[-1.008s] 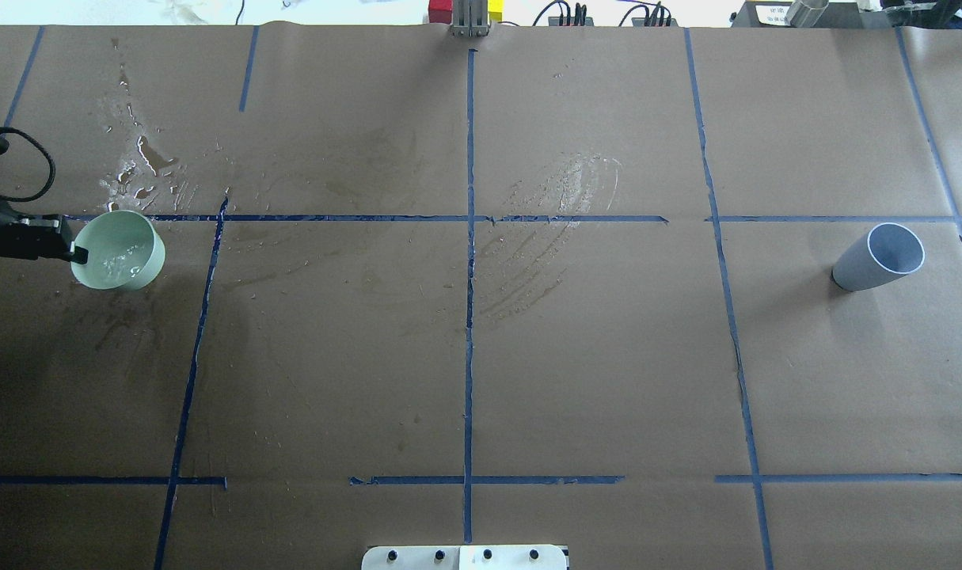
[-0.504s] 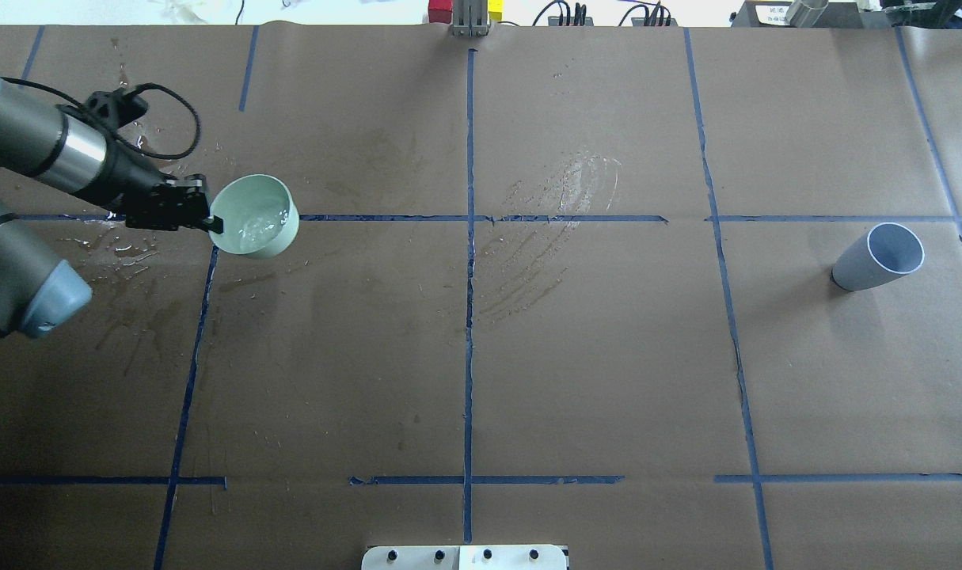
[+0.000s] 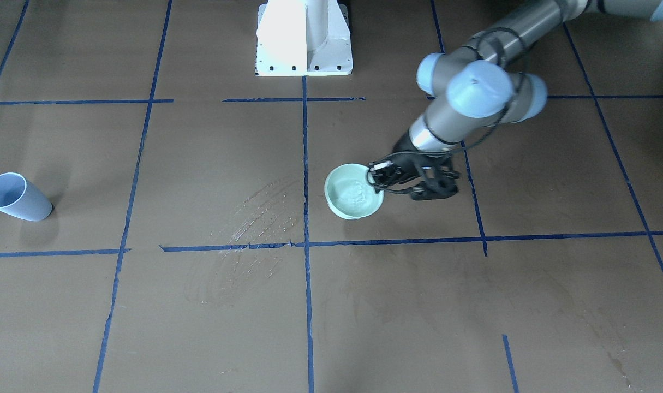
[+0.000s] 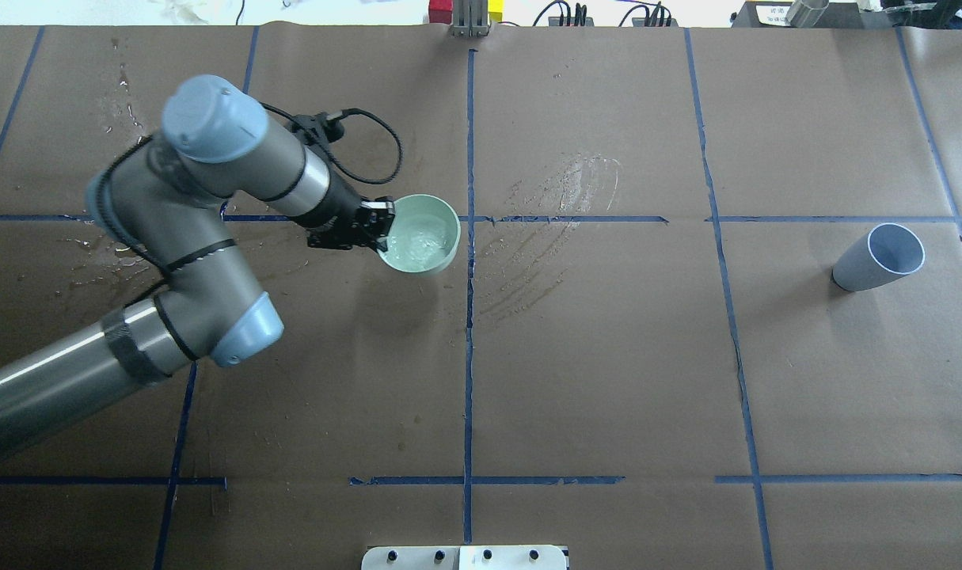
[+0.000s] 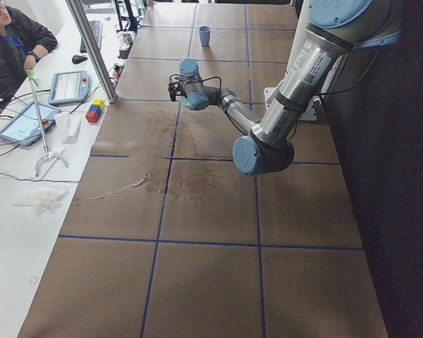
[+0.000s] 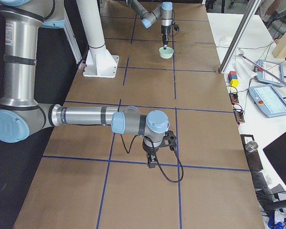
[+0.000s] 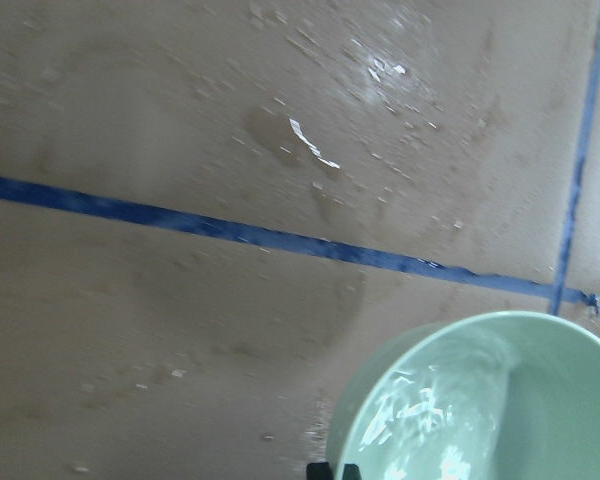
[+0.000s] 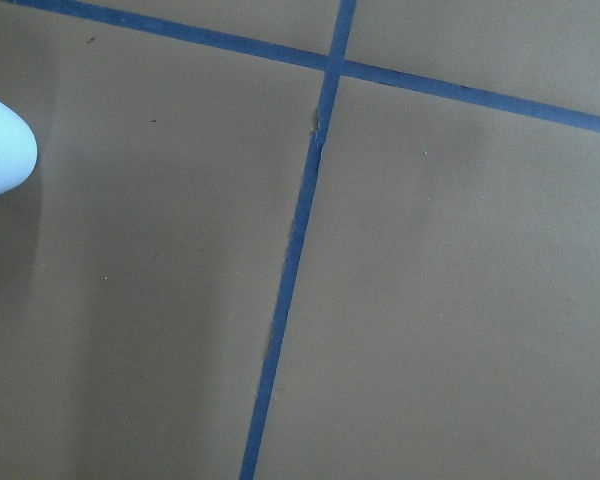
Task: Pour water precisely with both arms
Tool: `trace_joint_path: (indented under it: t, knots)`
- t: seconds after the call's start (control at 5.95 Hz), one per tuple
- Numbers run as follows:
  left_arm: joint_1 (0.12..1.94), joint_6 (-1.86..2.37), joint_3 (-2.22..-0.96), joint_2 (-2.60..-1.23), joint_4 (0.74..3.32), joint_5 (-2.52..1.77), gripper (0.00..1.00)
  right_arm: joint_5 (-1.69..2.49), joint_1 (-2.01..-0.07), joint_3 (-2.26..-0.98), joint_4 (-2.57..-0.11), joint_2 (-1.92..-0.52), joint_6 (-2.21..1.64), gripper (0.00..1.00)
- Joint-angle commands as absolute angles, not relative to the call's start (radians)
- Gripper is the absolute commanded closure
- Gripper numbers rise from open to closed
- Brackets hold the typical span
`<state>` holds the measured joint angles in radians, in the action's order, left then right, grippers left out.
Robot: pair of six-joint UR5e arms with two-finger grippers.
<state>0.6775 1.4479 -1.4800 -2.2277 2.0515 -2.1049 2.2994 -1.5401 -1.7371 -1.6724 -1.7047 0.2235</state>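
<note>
My left arm (image 4: 203, 206) reaches to the table's middle. Its gripper (image 4: 382, 229) is shut on the near rim of a pale green bowl (image 4: 419, 235) holding water, level and a little above the paper, just left of the centre tape line. The bowl also shows in the front view (image 3: 353, 192) with the gripper (image 3: 376, 177), and in the left wrist view (image 7: 480, 410). A blue-grey cup (image 4: 876, 257) stands empty at the far right. My right arm shows only in the right side view; its gripper (image 6: 152, 162) points down at the table and I cannot tell whether it is open.
Brown paper with blue tape lines (image 4: 469, 261) covers the table. Wet smears lie right of the centre line (image 4: 560, 198) and at the far left (image 4: 124, 119). The white pedestal base (image 3: 304, 38) stands at the robot's edge. An operator (image 5: 10, 42) sits beside the table's far side.
My left arm has carried the green bowl from the table's far left edge rightward to just left of the centre line. The blue-grey cup has not moved.
</note>
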Motion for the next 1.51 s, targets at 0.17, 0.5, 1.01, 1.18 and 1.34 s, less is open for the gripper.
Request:
trace_joint_path:
  t: [0.17, 0.5, 1.01, 1.18, 1.34]
  knots:
    - [0.585, 1.491, -1.355, -2.342, 2.046, -1.988, 1.00, 2.299, -1.540, -1.736, -1.674, -1.704, 0.216, 0.00]
    - [0.587, 1.486, -1.356, -2.332, 2.045, -1.987, 1.00, 2.299, -1.540, -1.736, -1.674, -1.704, 0.216, 0.00]
    - [0.591, 1.482, -1.359, -2.318, 2.046, -1.988, 0.74, 2.299, -1.540, -1.736, -1.674, -1.704, 0.216, 0.00]
    - [0.594, 1.480, -1.361, -2.319, 2.046, -1.988, 0.03, 2.299, -1.540, -1.736, -1.674, -1.704, 0.216, 0.00]
    - [0.601, 1.480, -1.367, -2.319, 2.045, -1.993, 0.00, 2.299, -1.540, -1.736, -1.674, -1.704, 0.216, 0.00]
